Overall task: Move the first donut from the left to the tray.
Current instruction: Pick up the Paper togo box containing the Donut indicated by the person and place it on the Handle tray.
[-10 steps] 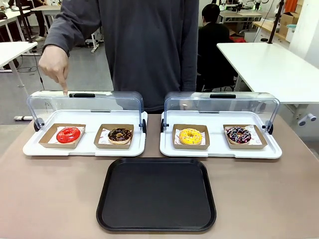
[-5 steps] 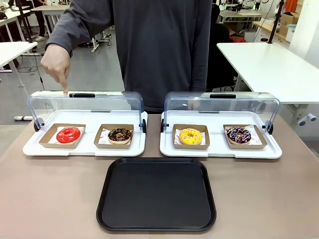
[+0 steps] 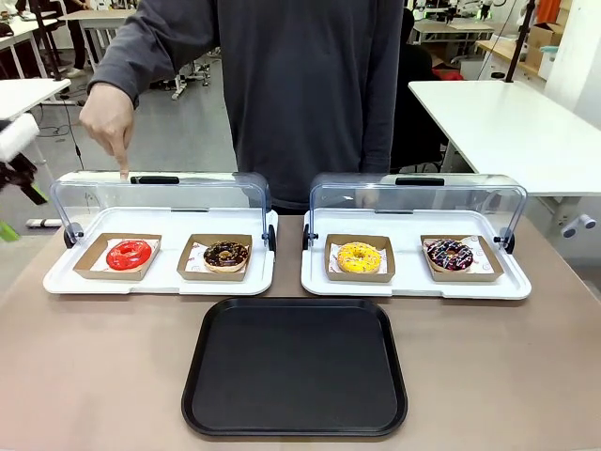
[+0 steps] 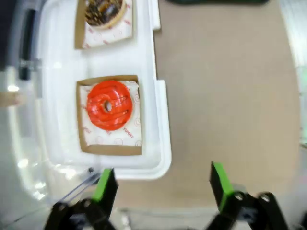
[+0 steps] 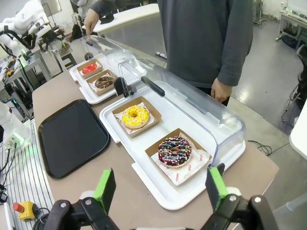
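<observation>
Red-iced donut point(image 4: 109, 104) is now faced by the left claw point(image 4: 162, 178), newly brought in spread and empty, so grasping is judged next.

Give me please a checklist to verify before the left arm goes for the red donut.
1. The lid over the red donut is open: ok.
2. The left end effector is open: ok.
3. It is centred on the donut: not ok, the donut lies ahead of its fingers.
4. The black tray has free room: ok.
5. The person's hand is out of the path: cannot tell, a finger points at the lid.
</observation>
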`<state>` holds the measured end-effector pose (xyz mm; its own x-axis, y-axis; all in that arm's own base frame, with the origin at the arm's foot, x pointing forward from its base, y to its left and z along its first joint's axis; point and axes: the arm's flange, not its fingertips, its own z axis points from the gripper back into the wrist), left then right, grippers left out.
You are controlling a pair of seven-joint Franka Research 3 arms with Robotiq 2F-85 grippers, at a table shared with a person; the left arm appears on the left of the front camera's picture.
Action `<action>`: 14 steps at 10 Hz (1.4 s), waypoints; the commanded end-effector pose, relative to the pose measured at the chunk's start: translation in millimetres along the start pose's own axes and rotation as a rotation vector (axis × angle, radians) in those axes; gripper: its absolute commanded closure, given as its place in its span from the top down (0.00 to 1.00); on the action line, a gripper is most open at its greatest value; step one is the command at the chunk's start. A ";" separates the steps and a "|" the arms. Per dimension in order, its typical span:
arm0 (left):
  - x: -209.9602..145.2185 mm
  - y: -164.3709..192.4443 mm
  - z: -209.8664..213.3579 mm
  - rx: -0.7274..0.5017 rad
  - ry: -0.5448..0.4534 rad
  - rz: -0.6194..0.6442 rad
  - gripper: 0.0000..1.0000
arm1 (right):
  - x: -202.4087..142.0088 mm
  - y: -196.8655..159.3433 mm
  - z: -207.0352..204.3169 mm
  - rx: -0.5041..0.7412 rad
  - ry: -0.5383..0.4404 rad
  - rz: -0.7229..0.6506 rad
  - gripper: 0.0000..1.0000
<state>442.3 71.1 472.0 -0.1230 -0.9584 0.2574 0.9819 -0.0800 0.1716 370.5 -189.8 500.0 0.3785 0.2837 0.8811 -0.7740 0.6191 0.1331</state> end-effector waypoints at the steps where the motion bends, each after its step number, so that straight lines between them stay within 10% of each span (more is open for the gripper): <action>1: -6.0 -18.8 -32.3 0.094 -0.026 -0.022 1.00 | 2.4 -2.1 -0.4 -0.002 -0.029 0.018 1.00; 7: -13.7 -0.1 -111.7 0.208 0.028 -0.073 1.00 | 2.4 -2.1 -0.4 -0.002 -0.029 0.018 1.00; 14: -7.5 -6.0 -105.5 0.205 0.083 -0.042 1.00 | 2.4 -2.1 -0.4 -0.002 -0.029 0.018 1.00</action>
<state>449.0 49.9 374.8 -0.1548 -0.9678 0.1984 0.9314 -0.0760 0.3561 370.4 -189.9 499.9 0.3789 0.2835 0.8809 -0.7737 0.6194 0.1334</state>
